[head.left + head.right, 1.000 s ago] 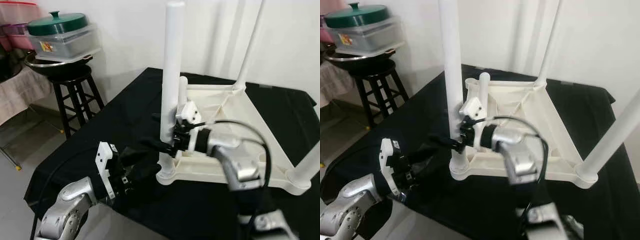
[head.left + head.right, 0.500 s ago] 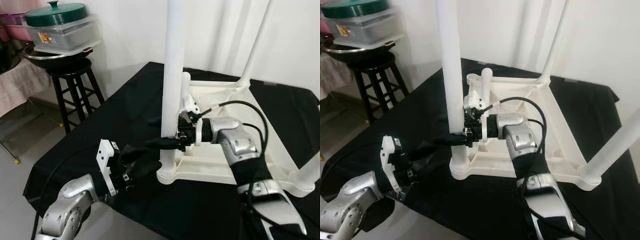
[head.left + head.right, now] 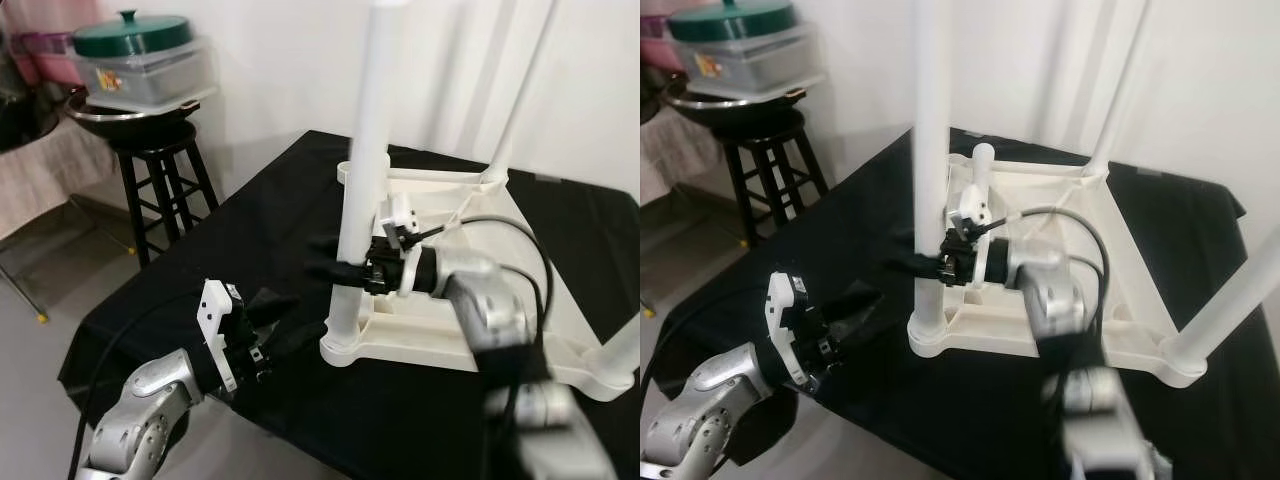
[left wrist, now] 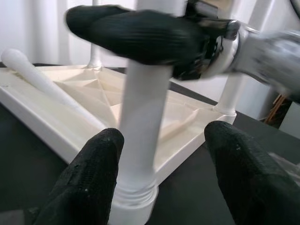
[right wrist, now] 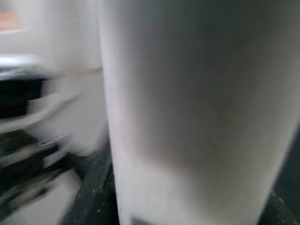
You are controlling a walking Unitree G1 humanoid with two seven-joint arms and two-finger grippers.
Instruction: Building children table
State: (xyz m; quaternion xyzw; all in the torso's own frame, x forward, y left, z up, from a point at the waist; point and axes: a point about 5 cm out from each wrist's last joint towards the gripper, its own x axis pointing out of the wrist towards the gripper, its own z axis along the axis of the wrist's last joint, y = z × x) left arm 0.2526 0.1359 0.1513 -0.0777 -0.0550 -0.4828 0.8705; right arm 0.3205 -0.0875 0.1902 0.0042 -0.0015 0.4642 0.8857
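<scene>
Black-draped table (image 3: 250, 230) under upturned, apparently plastic tabletop (image 3: 440, 330)

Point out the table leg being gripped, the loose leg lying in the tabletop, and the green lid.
gripped table leg (image 3: 363, 160), left eye view, mid shaft.
loose leg (image 4: 42, 82), left wrist view, mid shaft.
green lid (image 3: 131, 35), left eye view, top surface.

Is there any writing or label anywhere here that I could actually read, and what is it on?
Sticker on the clear lidded container atop the stool: red and yellow patches, too small and blurred to read.
White upturned table and its leg: no writing visible.
White blocks on the arms: no legible marks.
Nothing else carries text.
</scene>
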